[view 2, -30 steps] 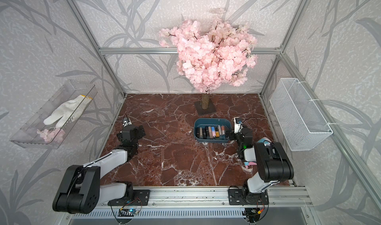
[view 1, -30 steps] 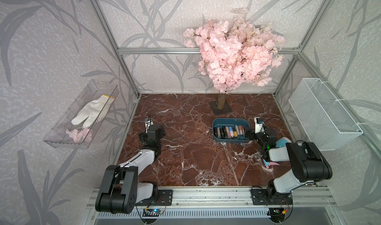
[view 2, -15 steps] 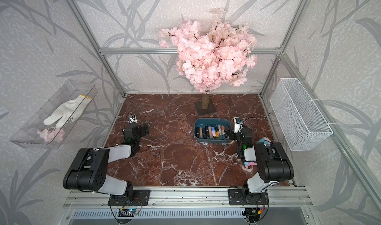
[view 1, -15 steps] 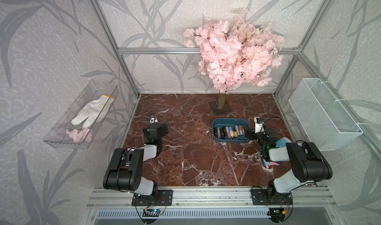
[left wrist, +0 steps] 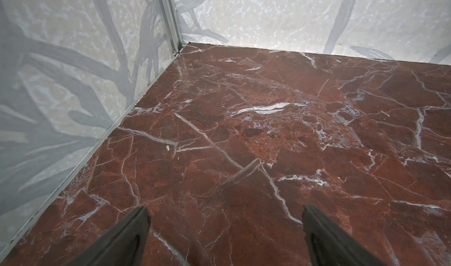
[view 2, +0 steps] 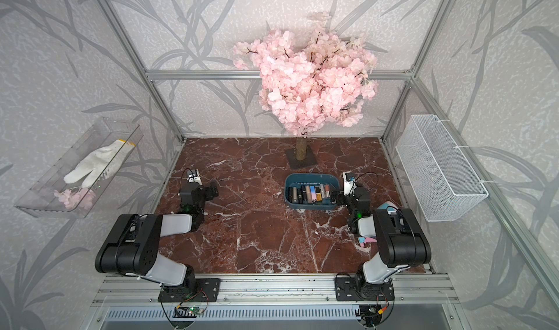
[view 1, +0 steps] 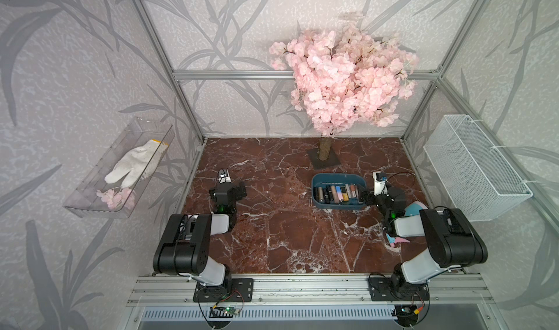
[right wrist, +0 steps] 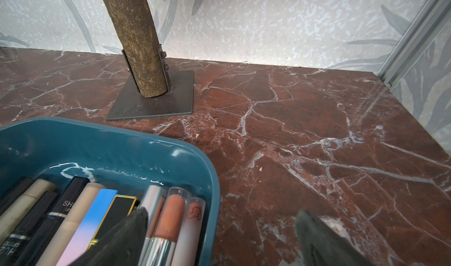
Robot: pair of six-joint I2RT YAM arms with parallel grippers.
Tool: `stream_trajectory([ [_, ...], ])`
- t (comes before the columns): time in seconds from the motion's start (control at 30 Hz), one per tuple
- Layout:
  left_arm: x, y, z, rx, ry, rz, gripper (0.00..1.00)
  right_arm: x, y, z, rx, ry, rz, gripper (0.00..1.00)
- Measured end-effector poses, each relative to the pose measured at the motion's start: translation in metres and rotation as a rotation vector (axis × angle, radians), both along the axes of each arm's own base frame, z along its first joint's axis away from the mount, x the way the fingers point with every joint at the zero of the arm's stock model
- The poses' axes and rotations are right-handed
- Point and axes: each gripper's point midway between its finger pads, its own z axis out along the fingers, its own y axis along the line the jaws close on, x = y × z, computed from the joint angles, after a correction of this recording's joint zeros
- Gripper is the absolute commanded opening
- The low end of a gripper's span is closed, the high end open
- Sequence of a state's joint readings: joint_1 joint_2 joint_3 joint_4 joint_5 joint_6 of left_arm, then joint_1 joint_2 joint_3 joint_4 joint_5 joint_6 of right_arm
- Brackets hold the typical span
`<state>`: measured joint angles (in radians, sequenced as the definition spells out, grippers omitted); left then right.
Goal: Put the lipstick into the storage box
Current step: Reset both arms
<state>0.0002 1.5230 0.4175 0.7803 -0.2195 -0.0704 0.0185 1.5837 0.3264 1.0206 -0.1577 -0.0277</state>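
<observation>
**Both top views**
- Storage box (view 1: 335,179) (view 2: 308,178): teal tub on red marble, touching or just under the right gripper (view 1: 369,197) (view 2: 341,197), well apart from the left gripper (view 1: 227,190) (view 2: 198,192).
- Lipsticks (view 1: 335,193): one row inside the box, side by side. Long axes run across the box's short side, about parallel to the right gripper's reach.
- Small pink-and-blue item (view 1: 396,240): under the right forearm, kind not legible.
- No loose lipstick seen on the marble.

**Left wrist view**
- Left gripper (left wrist: 225,210): spread wide, holding nothing.
- Only bare marble tabletop (left wrist: 268,130) lies ahead of and below it.

**Right wrist view**
- Right gripper (right wrist: 222,213): spread wide, empty, straddling the box's end wall (right wrist: 210,177). One finger is above the lipsticks (right wrist: 170,213), the other over marble outside.
- Tree trunk (right wrist: 139,45): ahead, beyond the box.

**Judgement**
- The right arm is the nearer one. It is folded low, with the wrist nearly level at the box end.
- The task looks done or close to done.
- The next move is likely a lift clear of the box. Its risk is the inner finger catching the rim or the nearest tubes.
</observation>
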Motion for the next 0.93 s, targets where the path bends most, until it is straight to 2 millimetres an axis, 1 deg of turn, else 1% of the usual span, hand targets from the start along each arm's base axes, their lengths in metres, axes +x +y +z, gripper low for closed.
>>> stream_trajectory([
  [0.13,0.0006,-0.0009,0.0008,-0.002,-0.004,-0.005,1.00,0.0005,0.0017,0.0003,-0.001,0.001,0.011,0.99],
  [0.3,0.0008,-0.0009,0.0013,-0.002,-0.007,-0.005,1.00,0.0045,0.0057,0.0058,-0.005,-0.014,0.036,0.99],
  [0.93,0.0012,-0.0014,0.0019,-0.003,-0.010,-0.008,1.00,0.0051,0.0086,0.0042,-0.015,-0.003,0.053,0.99],
])
